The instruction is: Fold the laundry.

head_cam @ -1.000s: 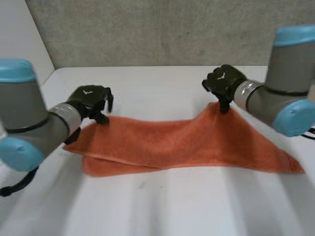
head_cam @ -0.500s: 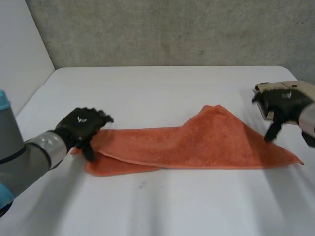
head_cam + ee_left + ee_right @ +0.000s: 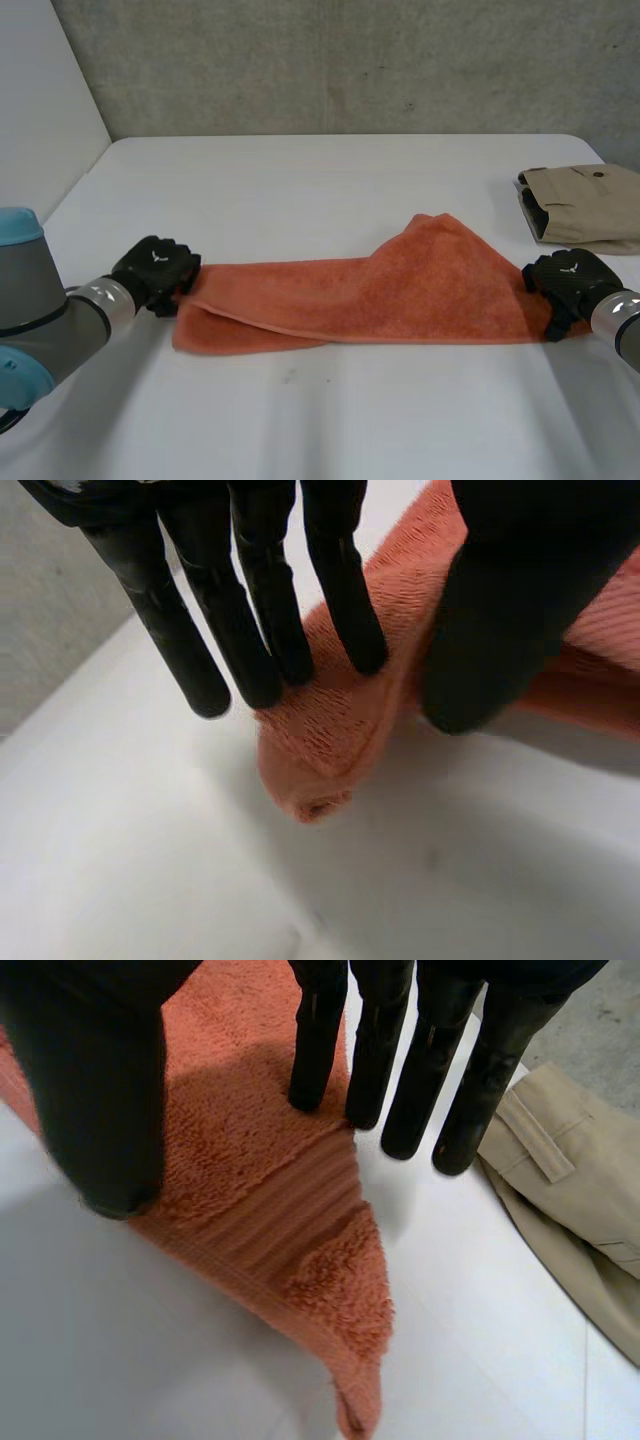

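While the long orange terry towel (image 3: 340, 295) lies stretched across the white table (image 3: 320, 170), apparently doubled lengthwise, both hands have shifted to its ends.

Left end: the black left hand (image 3: 155, 272) has slid off the top of the cloth to the end corner. In the wrist view its straight fingers (image 3: 262, 620) are on one side and the thumb on the other. The corner is bunched and pinched between them, seemingly just off the table. That grasp looks made.

Right of the towel's centre there's a soft hump where the right hand held the edge up a second ago. It has sagged but not flattened.

Right end: the black right hand (image 3: 565, 283) dropped that edge, swung out past the towel, and is now down on the end corner. Its fingers are straight, tips partly on towel and partly on table, with the thumb over the cloth opposite. The corner lies flat between them, so it isn't gripped yet and the hand is released.

Past the towel's right end and further back is a folded khaki garment (image 3: 585, 200), well apart from it.

My read is a regrasp for an end-to-end fold. The right hand must close first, and the hump may crease.
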`<state>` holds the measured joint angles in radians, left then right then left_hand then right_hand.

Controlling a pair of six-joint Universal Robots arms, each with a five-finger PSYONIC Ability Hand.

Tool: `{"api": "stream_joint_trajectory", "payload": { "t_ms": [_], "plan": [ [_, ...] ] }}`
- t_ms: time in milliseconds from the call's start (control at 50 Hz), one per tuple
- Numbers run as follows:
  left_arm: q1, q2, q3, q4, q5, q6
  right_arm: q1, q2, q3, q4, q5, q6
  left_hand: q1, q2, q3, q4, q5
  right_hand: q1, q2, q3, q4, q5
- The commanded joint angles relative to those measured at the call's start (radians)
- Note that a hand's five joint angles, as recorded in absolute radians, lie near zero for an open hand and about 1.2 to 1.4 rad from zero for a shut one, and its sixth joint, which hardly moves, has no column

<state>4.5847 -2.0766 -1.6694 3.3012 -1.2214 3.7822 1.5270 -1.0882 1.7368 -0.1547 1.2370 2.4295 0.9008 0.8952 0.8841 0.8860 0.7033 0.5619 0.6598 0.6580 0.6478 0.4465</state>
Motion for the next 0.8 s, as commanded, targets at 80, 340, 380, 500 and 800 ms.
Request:
{"api": "stream_joint_trajectory", "payload": {
  "t_ms": [80,340,380,500,800],
  "plan": [
    [-0.010,0.006,0.003,0.093,-0.007,0.001,-0.002,0.023,-0.016,-0.043,0.001,-0.024,0.496,0.501,0.512,0.510,0.518,0.833,0.735,0.737,0.747,0.774],
    [-0.024,0.208,0.022,0.057,-0.043,-0.178,-0.004,-0.182,-0.088,0.088,-0.007,-0.013,0.496,0.501,0.512,0.510,0.518,0.834,0.736,0.738,0.748,0.775],
    [-0.024,0.239,0.026,0.043,-0.041,-0.214,-0.004,-0.241,-0.129,0.182,-0.010,-0.015,0.496,0.501,0.512,0.510,0.518,0.834,0.736,0.738,0.748,0.775],
    [-0.027,0.346,0.043,-0.028,-0.030,-0.294,-0.005,-0.275,-0.223,0.400,-0.027,-0.007,0.496,0.501,0.512,0.510,0.518,-0.106,-0.204,-0.202,-0.192,-0.165],
    [-0.052,0.231,0.137,-0.037,-0.044,-0.305,-0.041,-0.274,0.099,0.183,-0.100,0.118,0.496,0.501,0.512,0.510,0.518,-0.336,-0.434,-0.432,-0.422,-0.395]
  ]
}}
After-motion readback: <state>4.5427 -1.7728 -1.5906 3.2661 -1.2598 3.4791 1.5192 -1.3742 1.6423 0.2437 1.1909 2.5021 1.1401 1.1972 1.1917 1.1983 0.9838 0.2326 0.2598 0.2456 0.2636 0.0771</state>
